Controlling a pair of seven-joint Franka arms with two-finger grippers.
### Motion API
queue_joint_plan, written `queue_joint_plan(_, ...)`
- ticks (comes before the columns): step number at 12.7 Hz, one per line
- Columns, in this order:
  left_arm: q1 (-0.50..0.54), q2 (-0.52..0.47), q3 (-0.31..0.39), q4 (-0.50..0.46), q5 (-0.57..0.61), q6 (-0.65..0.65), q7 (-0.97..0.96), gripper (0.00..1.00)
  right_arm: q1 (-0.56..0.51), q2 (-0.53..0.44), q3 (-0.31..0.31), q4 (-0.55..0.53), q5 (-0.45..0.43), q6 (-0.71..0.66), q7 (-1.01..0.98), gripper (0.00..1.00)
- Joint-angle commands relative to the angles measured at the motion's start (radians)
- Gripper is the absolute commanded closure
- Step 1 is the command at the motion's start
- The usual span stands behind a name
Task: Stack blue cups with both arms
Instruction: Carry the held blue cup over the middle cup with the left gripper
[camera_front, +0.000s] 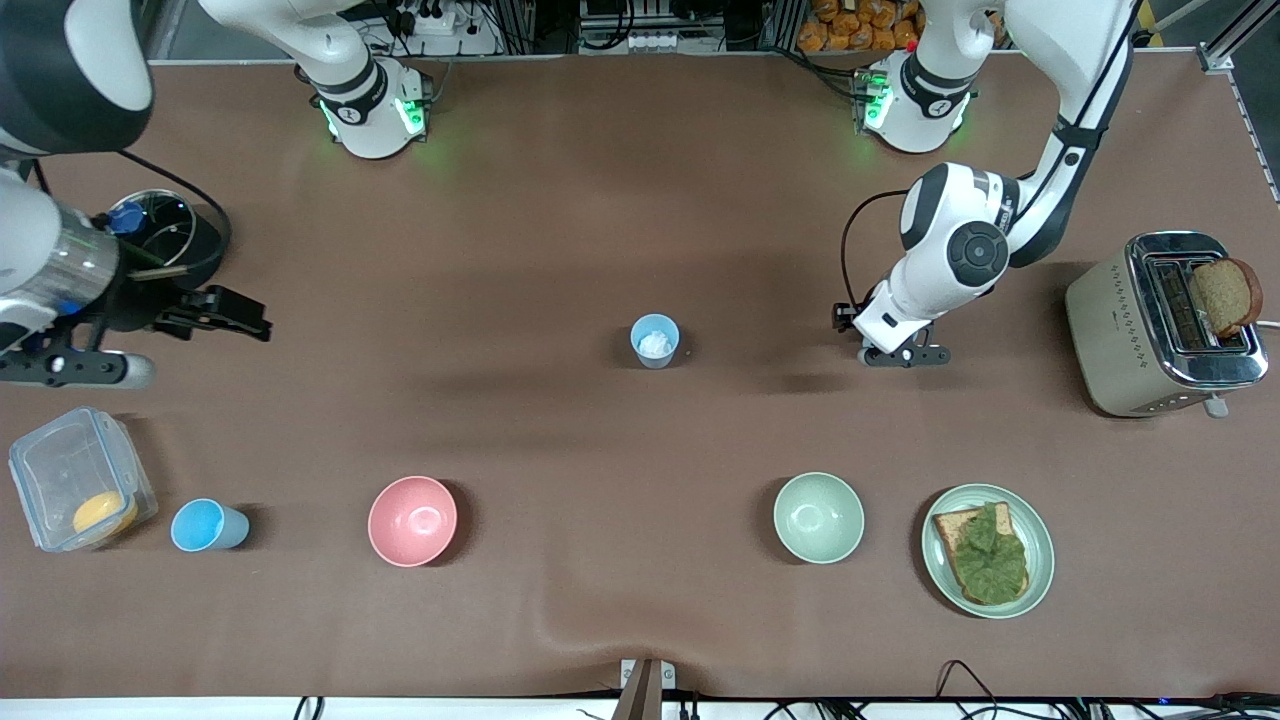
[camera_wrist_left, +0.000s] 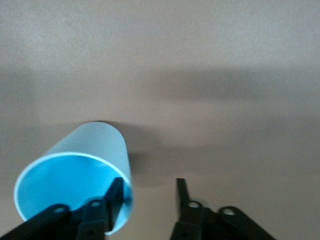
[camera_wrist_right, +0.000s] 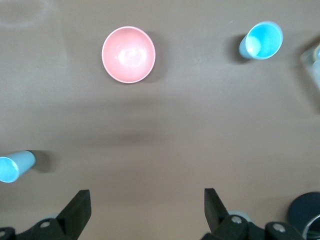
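One blue cup (camera_front: 655, 341) with a white patch inside stands upright mid-table. A second blue cup (camera_front: 208, 525) stands nearer the front camera at the right arm's end. My left gripper (camera_front: 900, 355) is low over the table toward the left arm's end. In the left wrist view a blue cup (camera_wrist_left: 75, 172) sits close by my left gripper (camera_wrist_left: 148, 184). One finger (camera_wrist_left: 115, 192) overlaps its rim and the other is over bare cloth. I cannot tell whether they touch the cup. My right gripper (camera_wrist_right: 145, 197) hangs open and empty.
A pink bowl (camera_front: 412, 520), a pale green bowl (camera_front: 818, 517) and a plate (camera_front: 1040, 540) of bread with lettuce line the near side. A toaster (camera_front: 1160, 325) with a bread slice stands at the left arm's end. A clear box (camera_front: 75, 480) and a black pot (camera_front: 165, 225) are at the right arm's end.
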Motion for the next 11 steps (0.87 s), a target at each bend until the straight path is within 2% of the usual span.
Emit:
queue_joint_plan(1, 0.040, -0.028, 0.002, -0.036, -0.001, 0.013, 0.089, 1.00, -0.073, -0.045, 0.030, -0.031, -0.035, 0.023, -0.043, 0.00)
queue_joint_plan(3, 0.058, -0.037, 0.008, -0.040, -0.001, 0.003, 0.097, 1.00, -0.110, -0.089, 0.062, -0.088, -0.050, 0.026, -0.043, 0.00)
queue_joint_plan(5, 0.060, -0.066, 0.006, -0.031, -0.001, -0.002, 0.094, 1.00, -0.184, -0.151, 0.163, -0.158, -0.096, 0.054, -0.041, 0.00)
queue_joint_plan(7, 0.046, -0.106, -0.001, -0.005, -0.015, -0.039, 0.082, 1.00, -0.251, -0.197, 0.240, -0.212, -0.096, 0.059, -0.040, 0.00)
queue_joint_plan(11, -0.029, -0.121, -0.012, 0.152, -0.093, -0.140, 0.068, 1.00, -0.262, -0.183, 0.243, -0.202, -0.098, 0.045, -0.030, 0.00)
